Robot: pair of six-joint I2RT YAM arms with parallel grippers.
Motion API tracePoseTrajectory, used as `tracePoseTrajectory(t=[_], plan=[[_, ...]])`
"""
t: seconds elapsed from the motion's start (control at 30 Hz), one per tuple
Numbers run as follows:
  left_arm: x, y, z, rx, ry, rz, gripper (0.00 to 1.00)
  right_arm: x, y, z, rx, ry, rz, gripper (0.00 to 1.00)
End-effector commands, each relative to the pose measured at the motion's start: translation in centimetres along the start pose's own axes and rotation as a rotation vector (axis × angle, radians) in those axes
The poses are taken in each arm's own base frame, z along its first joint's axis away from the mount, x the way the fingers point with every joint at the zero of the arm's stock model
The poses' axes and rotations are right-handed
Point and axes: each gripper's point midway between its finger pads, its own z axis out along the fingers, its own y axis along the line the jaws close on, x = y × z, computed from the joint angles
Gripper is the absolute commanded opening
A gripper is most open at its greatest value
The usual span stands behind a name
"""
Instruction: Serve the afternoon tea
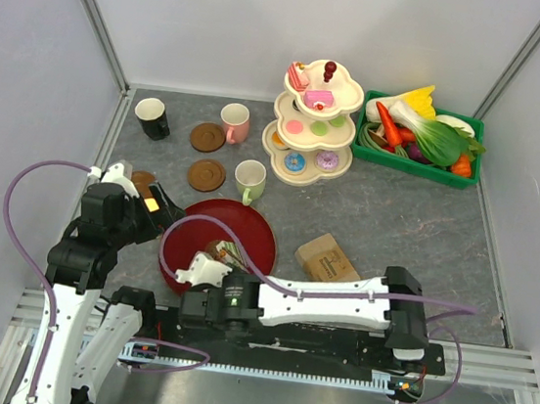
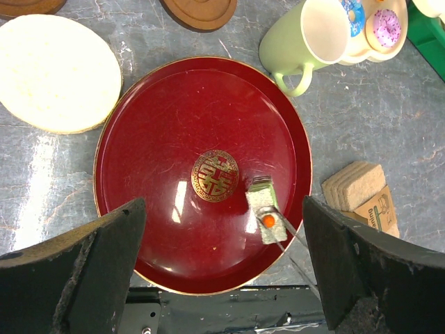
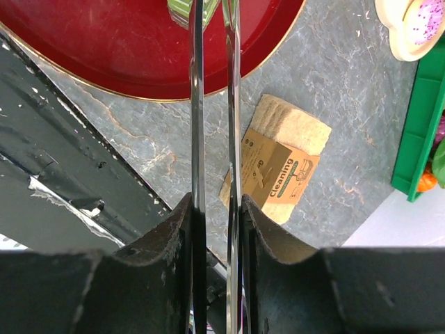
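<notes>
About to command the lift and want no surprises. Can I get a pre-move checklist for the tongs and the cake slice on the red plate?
1. Right hand shut on the thin metal tongs: ok.
2. Tong tips at the green striped toy cake slice: ok.
3. Slice actually clamped between the tips: cannot tell.
4. Slice lies inside the rim of the round red plate: ok.
5. Left hand open, empty, above the plate: ok.
6. Pale-green mug upright, apart from the plate's rim: ok.
</notes>
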Motion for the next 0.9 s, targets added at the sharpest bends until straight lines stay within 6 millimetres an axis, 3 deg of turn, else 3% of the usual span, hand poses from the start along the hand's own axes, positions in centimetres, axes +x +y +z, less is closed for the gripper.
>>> tracePoseTrajectory(t=[0.0, 0.23, 0.37, 0.47, 0.73, 0.87], plan=[[-0.3, -0.3, -0.2, 0.006, -0.015, -0.016, 0.99, -1.9, -3.7, -3.1, -0.052, -0.13, 0.219, 0.19], [0.4, -1.4, 0.3, 0.082, 0.015, -0.011, 1.0, -2.5, -5.7, -1.7, -0.286, -0.195, 0.542, 0.16], [0.5, -1.8, 0.4, 0.104, 0.021, -0.009, 0.99, -3.3, -4.8, -1.6, -0.479, -0.241, 0.651, 0.16], [0.5, -1.7, 0.6, 0.1, 0.028, -0.01, 0.99, -3.3, -4.8, -1.6, -0.485, -0.24, 0.649, 0.16], [0.5, -1.8, 0.8, 0.099, 0.033, -0.016, 0.99, -3.7, -8.6, -2.6, -0.461, -0.304, 0.715, 0.16], [0.4, -1.8, 0.7, 0.102, 0.028, -0.014, 0.99, -4.0, -13.1, -3.8, -0.339, -0.351, 0.752, 0.16]])
